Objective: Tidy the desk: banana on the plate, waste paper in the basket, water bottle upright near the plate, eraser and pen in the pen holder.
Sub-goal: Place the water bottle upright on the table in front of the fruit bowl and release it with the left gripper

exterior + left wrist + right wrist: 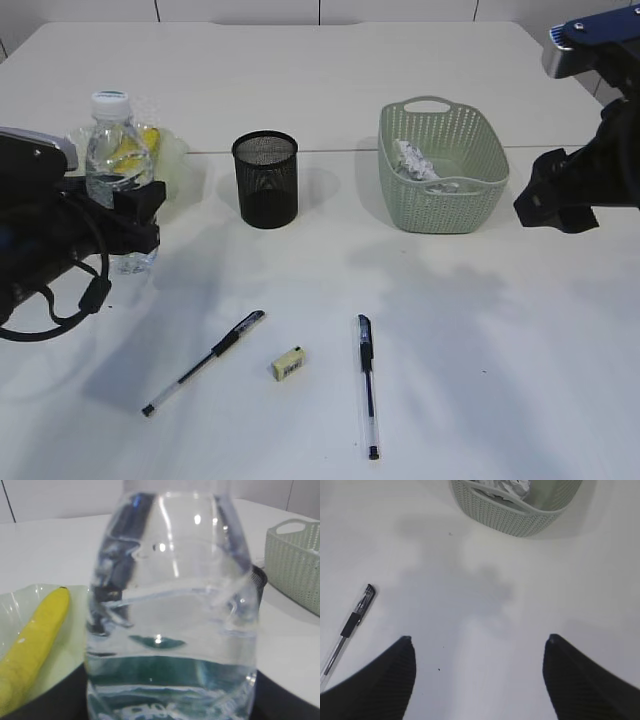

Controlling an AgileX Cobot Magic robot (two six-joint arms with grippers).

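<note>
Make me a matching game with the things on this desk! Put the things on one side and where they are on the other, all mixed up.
Things:
1. banana
2. crumpled paper
3. water bottle
4. eraser

Places:
A. lying on the table between the two pens
B. in the left gripper
C. on the plate
D. inside the green basket

Pairs: 1-C, 2-D, 3-B, 4-A
</note>
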